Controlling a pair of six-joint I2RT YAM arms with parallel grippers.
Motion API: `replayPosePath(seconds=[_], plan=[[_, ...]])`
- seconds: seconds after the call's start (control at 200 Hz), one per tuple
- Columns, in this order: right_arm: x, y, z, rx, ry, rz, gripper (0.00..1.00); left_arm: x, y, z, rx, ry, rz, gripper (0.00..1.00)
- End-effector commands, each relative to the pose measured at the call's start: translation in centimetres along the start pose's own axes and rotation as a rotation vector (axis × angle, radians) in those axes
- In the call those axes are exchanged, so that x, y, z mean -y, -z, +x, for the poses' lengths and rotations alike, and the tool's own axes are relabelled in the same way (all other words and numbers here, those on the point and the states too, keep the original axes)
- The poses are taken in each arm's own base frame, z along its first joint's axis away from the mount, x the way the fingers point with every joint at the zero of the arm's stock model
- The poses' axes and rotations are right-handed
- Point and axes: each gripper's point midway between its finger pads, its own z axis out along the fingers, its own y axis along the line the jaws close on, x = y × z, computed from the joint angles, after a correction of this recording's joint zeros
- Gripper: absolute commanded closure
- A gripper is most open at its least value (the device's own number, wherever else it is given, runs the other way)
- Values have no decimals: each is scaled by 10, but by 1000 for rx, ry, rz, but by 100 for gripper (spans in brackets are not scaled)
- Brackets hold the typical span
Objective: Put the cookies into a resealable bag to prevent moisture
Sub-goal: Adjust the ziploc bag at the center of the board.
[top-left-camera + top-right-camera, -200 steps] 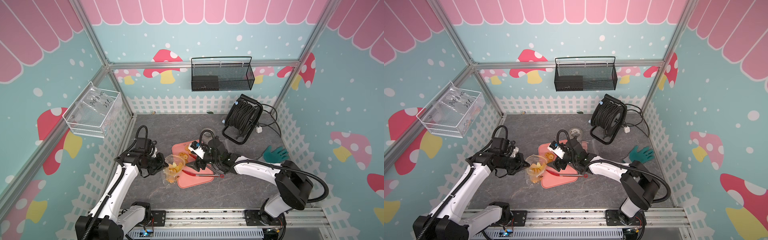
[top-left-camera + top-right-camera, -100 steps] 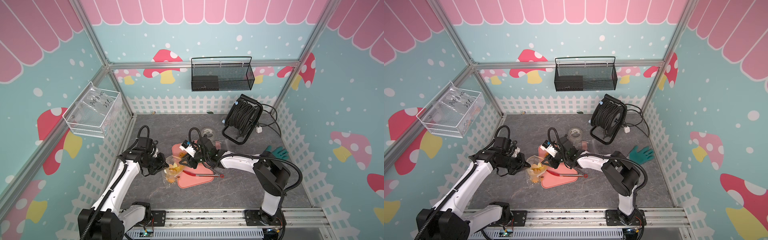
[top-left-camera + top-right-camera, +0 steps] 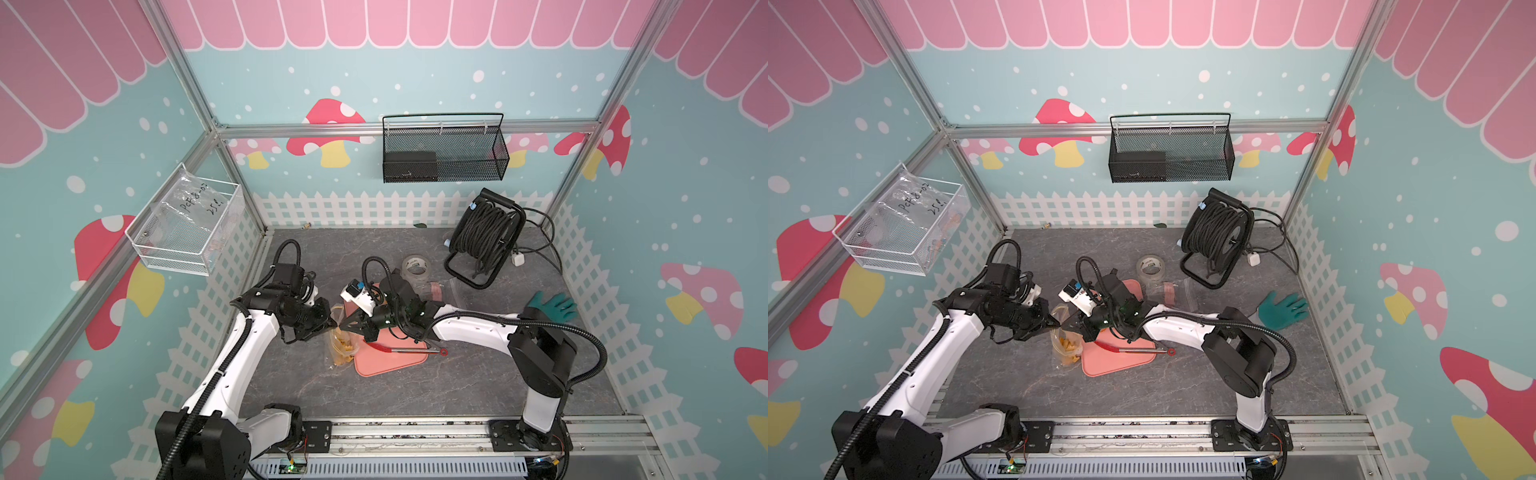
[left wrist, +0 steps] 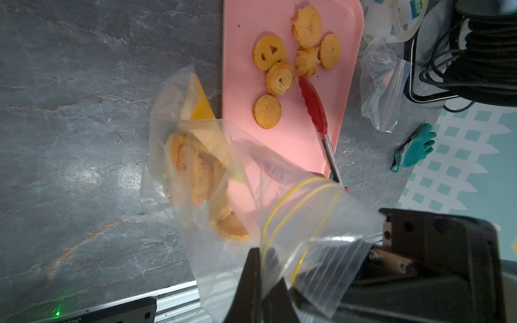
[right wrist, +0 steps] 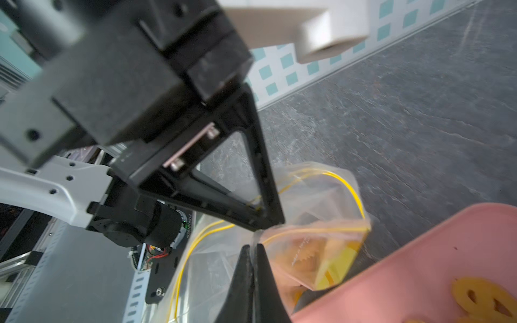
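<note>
right gripper [image 5: 253, 249] reached across tray [image 4: 237, 70] to bag [image 4: 307, 223], closed, seemingly on rim | left gripper [image 4: 264, 260] clamps bag

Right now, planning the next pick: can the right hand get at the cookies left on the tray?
Probably not yet: the right hand is shut on the bag, though the cookies lie uncovered.

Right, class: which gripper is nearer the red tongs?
Right. The right gripper pinches the bag rim by the red tongs; the left gripper holds that rim from the bag's far side, off the tray.
</note>
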Motion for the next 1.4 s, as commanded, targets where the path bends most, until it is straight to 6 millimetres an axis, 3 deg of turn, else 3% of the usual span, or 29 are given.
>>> replayPosePath(seconds=[0.0,0.195,0.305,0.45,0.611,0.746,0.951,1.096,1.276,1.396], plan=[[-35,2,-40,112,22,-79,100,0,11,16,-61,-72,-37,100],[-66,4,-56,194,18,-138,100,-14,25,37,-135,-138,-139,100],[-69,5,-51,207,20,-116,100,-17,19,41,-164,-159,-140,100],[-46,-2,-22,150,37,-25,92,-27,-4,39,-197,-152,-140,100],[-34,-2,-2,101,58,19,85,-21,-13,27,-146,-207,-98,100],[-29,13,-10,115,94,42,70,-21,-14,21,-126,-264,-99,100],[-18,64,-37,191,202,88,57,-22,-16,17,-131,-273,-94,100],[-1,91,-36,195,280,125,45,-18,-14,16,-128,-286,-81,100],[18,77,4,73,465,56,34,-14,-11,13,-115,-297,-73,100],[28,62,7,56,565,42,32,-10,-9,14,-116,-310,-55,99]])
